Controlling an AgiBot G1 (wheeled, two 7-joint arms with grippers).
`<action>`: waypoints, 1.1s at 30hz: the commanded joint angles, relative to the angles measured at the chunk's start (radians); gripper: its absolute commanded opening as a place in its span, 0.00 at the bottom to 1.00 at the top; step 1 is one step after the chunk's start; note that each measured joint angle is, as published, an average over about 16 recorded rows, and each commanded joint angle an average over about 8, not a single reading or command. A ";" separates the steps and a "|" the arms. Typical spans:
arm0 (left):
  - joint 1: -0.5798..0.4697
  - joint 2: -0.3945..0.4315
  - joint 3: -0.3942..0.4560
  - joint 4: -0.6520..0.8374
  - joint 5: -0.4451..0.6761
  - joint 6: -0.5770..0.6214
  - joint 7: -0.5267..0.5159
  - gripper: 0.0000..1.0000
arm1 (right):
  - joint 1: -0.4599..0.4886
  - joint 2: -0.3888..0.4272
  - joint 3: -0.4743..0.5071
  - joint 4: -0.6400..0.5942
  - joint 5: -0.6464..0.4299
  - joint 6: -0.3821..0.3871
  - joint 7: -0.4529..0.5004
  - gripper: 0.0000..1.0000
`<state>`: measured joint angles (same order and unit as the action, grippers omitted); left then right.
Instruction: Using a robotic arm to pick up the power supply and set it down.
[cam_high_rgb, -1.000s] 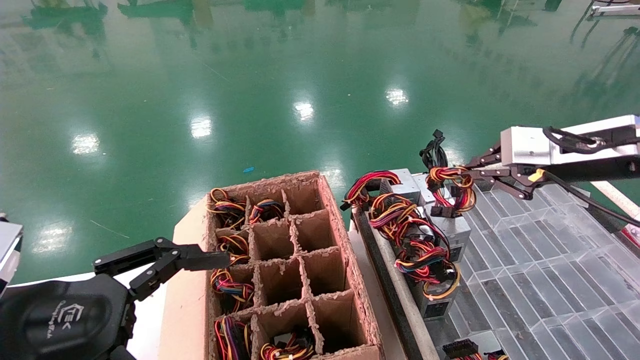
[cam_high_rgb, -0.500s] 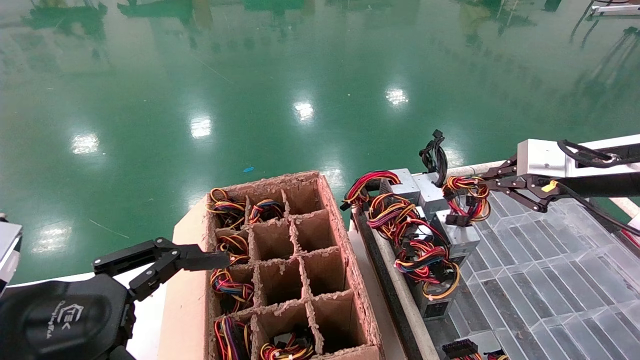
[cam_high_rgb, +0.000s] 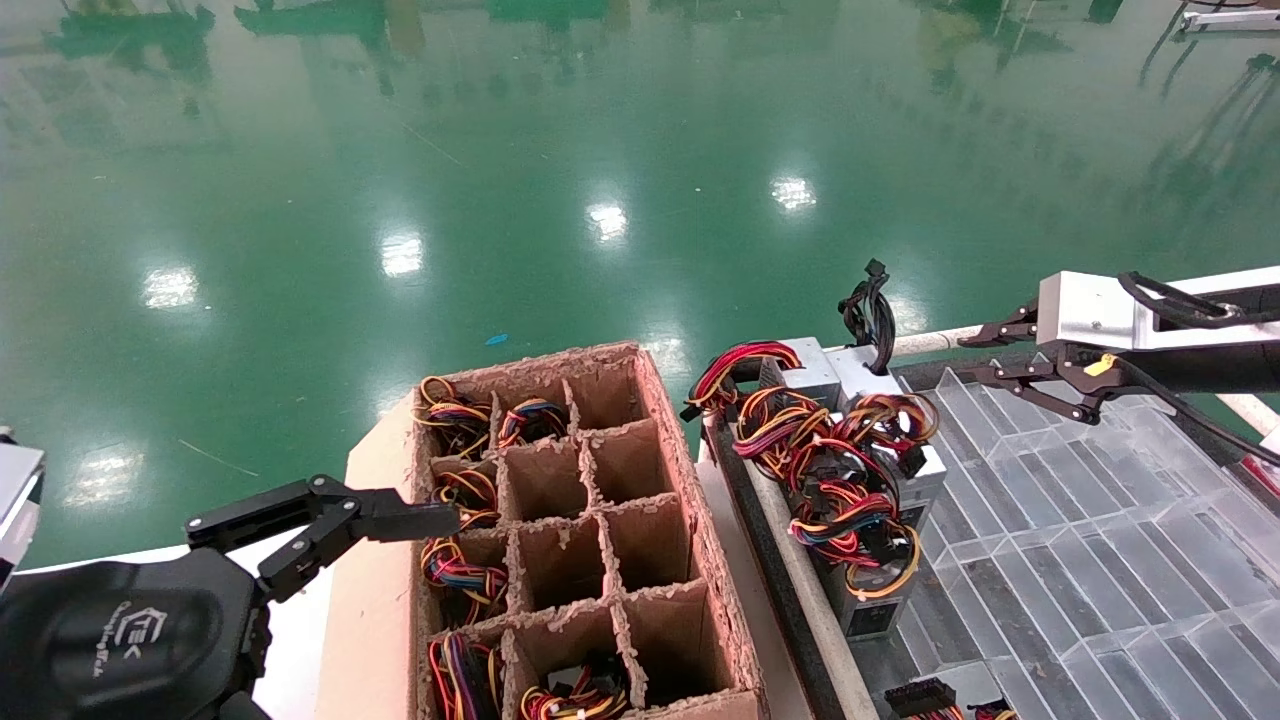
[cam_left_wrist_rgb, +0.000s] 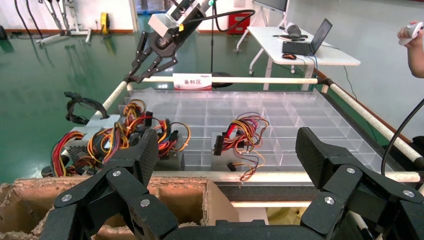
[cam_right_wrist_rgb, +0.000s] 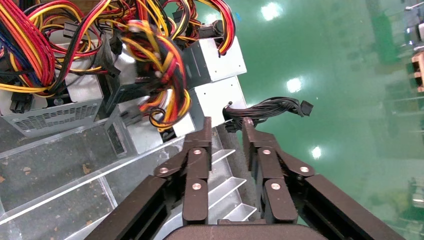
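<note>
The power supply (cam_high_rgb: 928, 462) lies on the row of supplies at the tray's left edge, its coloured wire loop (cam_high_rgb: 890, 420) resting on top. My right gripper (cam_high_rgb: 982, 356) hangs open a short way to its right and above it, with nothing between the fingers. In the right wrist view the right gripper (cam_right_wrist_rgb: 226, 125) is open and empty, and the wire loop (cam_right_wrist_rgb: 157, 60) shows beyond its tips. My left gripper (cam_left_wrist_rgb: 227, 150) is parked wide open and empty at the near left, beside the cardboard box.
A divided cardboard box (cam_high_rgb: 600, 365) holds wired supplies in its left cells. A clear compartment tray (cam_high_rgb: 1100, 520) spreads out under the right arm. A grey box with black cables (cam_high_rgb: 868, 310) stands at the far end of the row. Another supply (cam_left_wrist_rgb: 235, 135) sits nearer.
The right gripper carried the power supply by its wires, opened and let it go. The supply dropped onto the row, and the gripper drew back to the right.
</note>
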<state>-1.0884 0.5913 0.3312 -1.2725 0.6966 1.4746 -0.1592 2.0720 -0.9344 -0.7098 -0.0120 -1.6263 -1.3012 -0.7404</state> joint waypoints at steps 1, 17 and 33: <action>0.000 0.000 0.000 0.000 0.000 0.000 0.000 1.00 | 0.000 0.000 0.000 0.001 0.000 -0.001 -0.001 1.00; 0.000 0.000 0.000 0.000 0.000 0.000 0.000 1.00 | -0.087 0.028 0.037 0.117 0.077 -0.021 0.078 1.00; 0.000 0.000 0.001 0.000 0.000 0.000 0.000 1.00 | -0.352 0.114 0.152 0.461 0.316 -0.072 0.326 1.00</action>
<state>-1.0888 0.5912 0.3318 -1.2721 0.6963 1.4747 -0.1589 1.7194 -0.8202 -0.5577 0.4492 -1.3103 -1.3729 -0.4140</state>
